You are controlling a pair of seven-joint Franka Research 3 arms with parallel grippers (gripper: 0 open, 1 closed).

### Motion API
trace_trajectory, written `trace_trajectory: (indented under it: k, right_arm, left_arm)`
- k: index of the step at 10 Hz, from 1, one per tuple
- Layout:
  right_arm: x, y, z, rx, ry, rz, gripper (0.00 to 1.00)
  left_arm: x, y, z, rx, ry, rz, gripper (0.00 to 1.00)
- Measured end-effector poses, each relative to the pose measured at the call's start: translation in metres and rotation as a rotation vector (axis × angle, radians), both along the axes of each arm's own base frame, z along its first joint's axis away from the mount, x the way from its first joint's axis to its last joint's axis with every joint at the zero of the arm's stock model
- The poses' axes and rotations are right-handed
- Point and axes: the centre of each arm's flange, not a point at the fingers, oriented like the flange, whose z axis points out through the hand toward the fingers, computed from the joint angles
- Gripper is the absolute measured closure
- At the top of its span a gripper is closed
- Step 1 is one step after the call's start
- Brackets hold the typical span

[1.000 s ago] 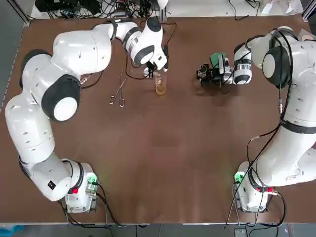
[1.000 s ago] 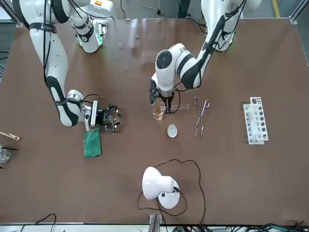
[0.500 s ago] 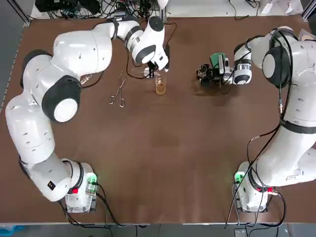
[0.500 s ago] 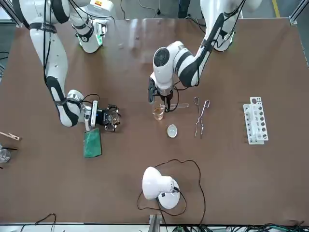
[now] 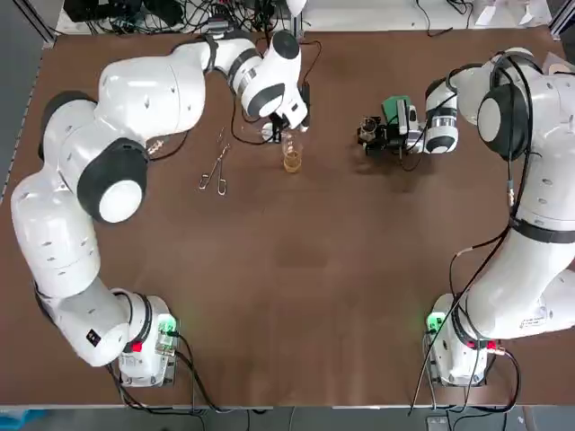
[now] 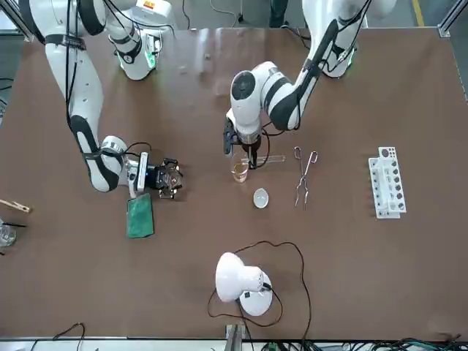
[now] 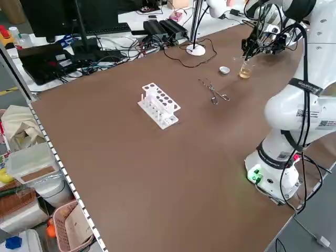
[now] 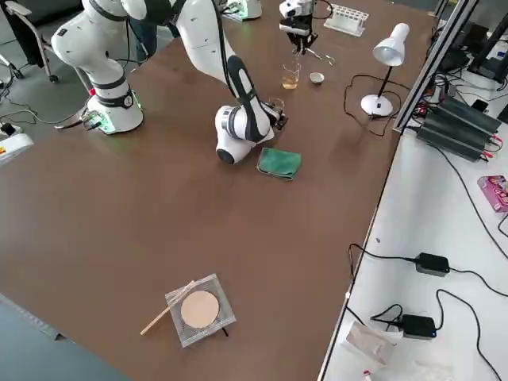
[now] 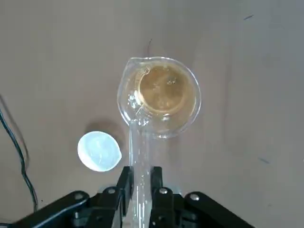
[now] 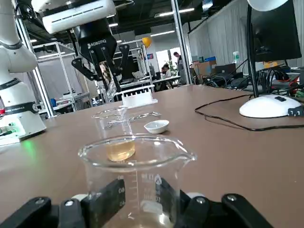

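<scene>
Tongs (image 5: 216,168): thin metal, scissor-shaped, lying flat left of the middle of the table (image 5: 314,296).
Small beaker (image 5: 292,160): clear glass with a pouring lip and amber liquid in the bottom. It stands upright in the table's far half, about midway between the side edges.
Left gripper (image 9: 140,178): above the small beaker, fingers almost together, pinching a glass tube.
Glass tube (image 9: 139,152): slim, clear and tilted, its lower end over the small beaker's rim. Whether they touch cannot be told.
Right gripper (image 10: 137,197): low over the table, well right of the small beaker, fingers partly spread and clamped on an empty beaker.
Empty beaker (image 10: 135,166): clear glass, wide, lipped, with printed marks.
Dish (image 9: 99,151): small, white, round, just beyond the small beaker.
Cloth (image 6: 140,215): green, folded, just beyond the right gripper.
Lamp (image 6: 241,281): white, dome-headed, by the far edge.
</scene>
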Motion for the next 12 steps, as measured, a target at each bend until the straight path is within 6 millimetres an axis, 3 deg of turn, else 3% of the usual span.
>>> trace_trajectory:
  k: [2,4,7,9,12]
  right_arm:
    - [0.000,0.000,0.000,0.000,0.000,0.000,0.62]
    - [0.000,0.000,0.000,0.000,0.000,0.000,0.62]
    - [0.000,0.000,0.000,0.002,0.000,0.000,0.62]
    - [0.000,0.004,0.001,0.008,0.000,0.003,0.62]
    - [-0.002,0.029,0.004,0.047,0.007,-0.002,0.62]
  left_arm:
    - [0.016,0.012,0.004,-0.021,0.010,0.058,0.79]
    - [0.043,0.037,0.009,-0.053,0.035,0.086,0.79]
    - [0.089,0.089,0.044,-0.221,0.113,0.100,0.79]
    - [0.116,0.144,0.076,-0.310,0.157,0.078,0.79]
    - [0.153,0.259,0.096,-0.461,0.220,0.063,0.79]
